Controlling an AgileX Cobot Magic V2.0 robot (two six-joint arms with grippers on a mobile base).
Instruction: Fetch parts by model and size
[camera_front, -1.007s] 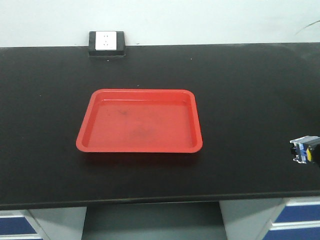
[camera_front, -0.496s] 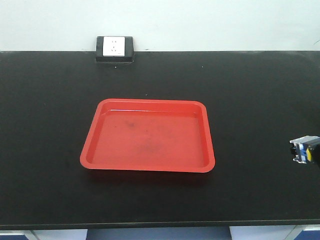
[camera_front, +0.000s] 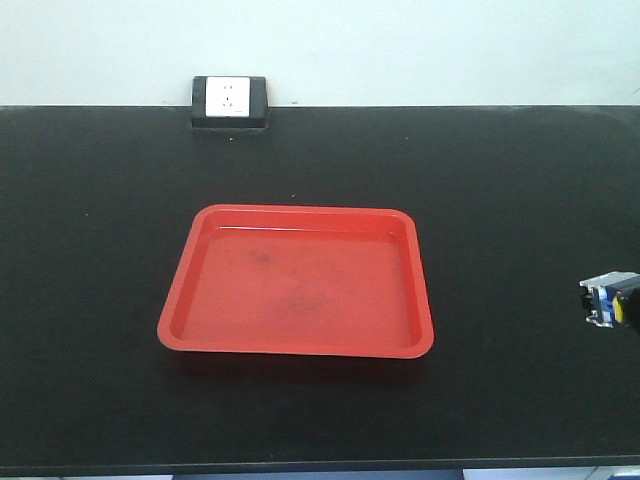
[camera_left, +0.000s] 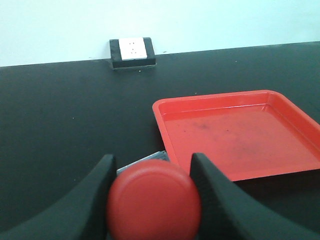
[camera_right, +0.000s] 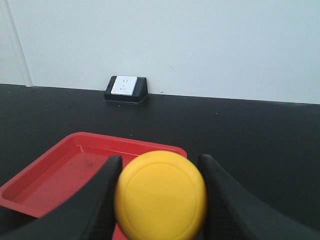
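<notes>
Beside the red tray, left gripper is clamping the red push-button switch; right gripper is clamping the yellow push-button switch.

L end effector, bottom centre of left wrist view: black fingers pressed on both sides of red-cap switch. R end effector, bottom centre of right wrist view: same pose, clamping yellow-cap switch.
</notes>
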